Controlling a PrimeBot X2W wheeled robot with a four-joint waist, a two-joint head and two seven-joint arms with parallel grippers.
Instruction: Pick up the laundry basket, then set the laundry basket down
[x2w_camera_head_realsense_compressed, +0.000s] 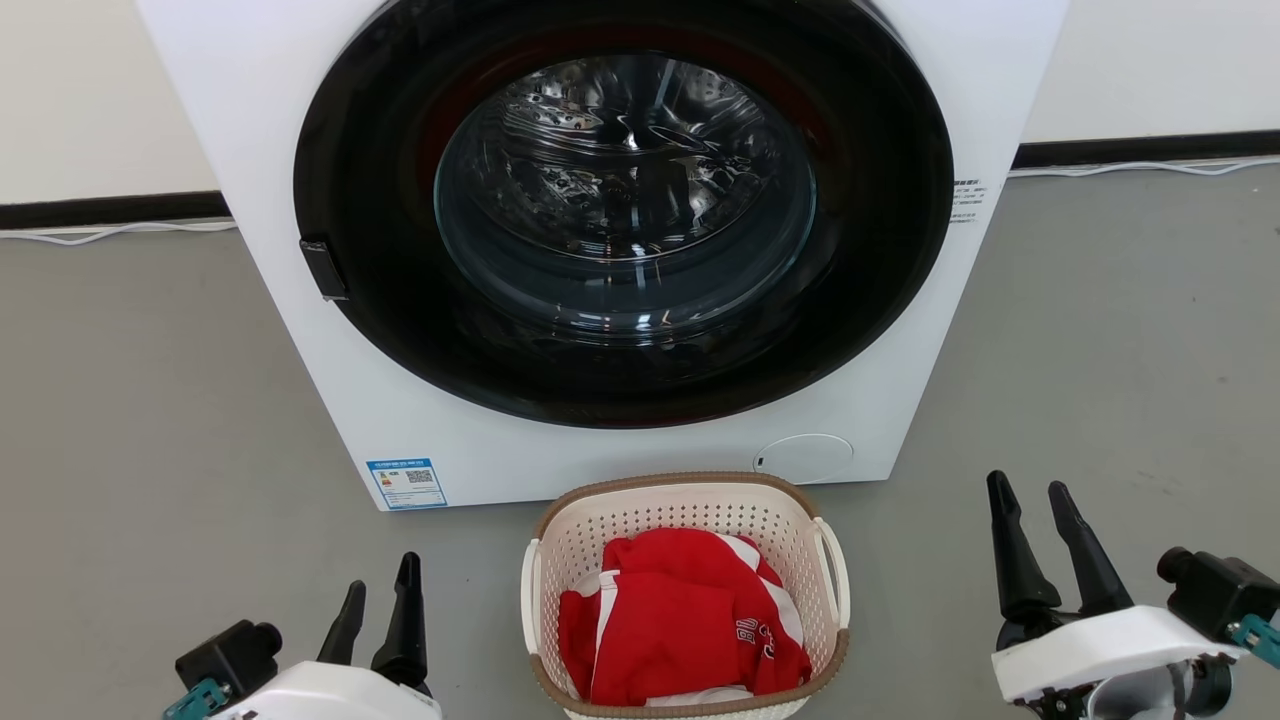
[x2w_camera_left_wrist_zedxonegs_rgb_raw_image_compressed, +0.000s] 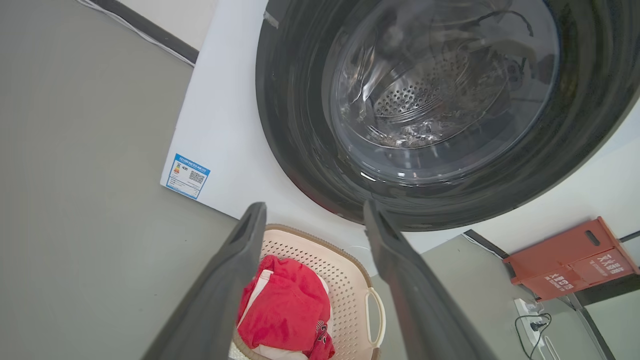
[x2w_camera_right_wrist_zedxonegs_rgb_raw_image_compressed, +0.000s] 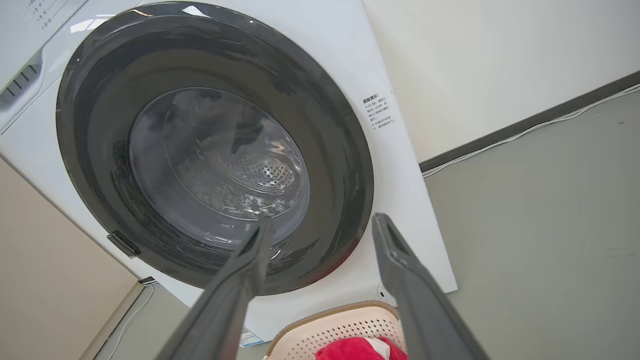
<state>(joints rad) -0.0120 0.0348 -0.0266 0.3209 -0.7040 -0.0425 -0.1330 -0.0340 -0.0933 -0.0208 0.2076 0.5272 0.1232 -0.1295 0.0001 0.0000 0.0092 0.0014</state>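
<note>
1. Counting 1 washer (x2w_camera_head_realsense_compressed: 620, 250): standing at the back on grey floor (x2w_camera_head_realsense_compressed: 150, 400), round dark glass door facing fwd. Keeping both arms clear of its front panel during the lift, prob. wise, w/ so little room behind the load.
2. Counting 1 laundry basket (x2w_camera_head_realsense_compressed: 640, 520): sitting upright on the floor, just in front of washer's base, centred betw. the two arms, not yet picked up.
3. Counting 1 red crate (x2w_camera_left_wrist_zedxonegs_rgb_raw_image_compressed: 570, 260): sitting by the wall, off to one side of washer, well apart from basket, playing no part.
4. Counting 2 grippers, both empty. Left gripper (x2w_camera_head_realsense_compressed: 382, 578) hovering near basket's left side, fingers spread apart, gripping nothing. Right gripper (x2w_camera_head_realsense_compressed: 1027, 487) hanging further out on the right, fingers likewise parted, gripping nothing.
5. Judging step in hand as approach to the grasp: bringing each gripper in to its own side, keeping fingers parted till straddling a handle, closing both at approx. the same time, then raising evenly & level to avoid tipping.
6. Counting 1 red garment (x2w_camera_head_realsense_compressed: 680, 620) w/ white stripes: lying bunched inside the basket, below the rim. Soft load, prob. shifting little given a level lift.
7. Counting 2 white side handles (x2w_camera_head_realsense_compressed: 838, 575): running along basket's left & right walls, one per gripper. Thin loops, so prob. needing careful lining-up before squeezing.
8. Counting 1 blue label (x2w_camera_head_realsense_compressed: 405, 483): sticking at washer's lower left corner.
</note>
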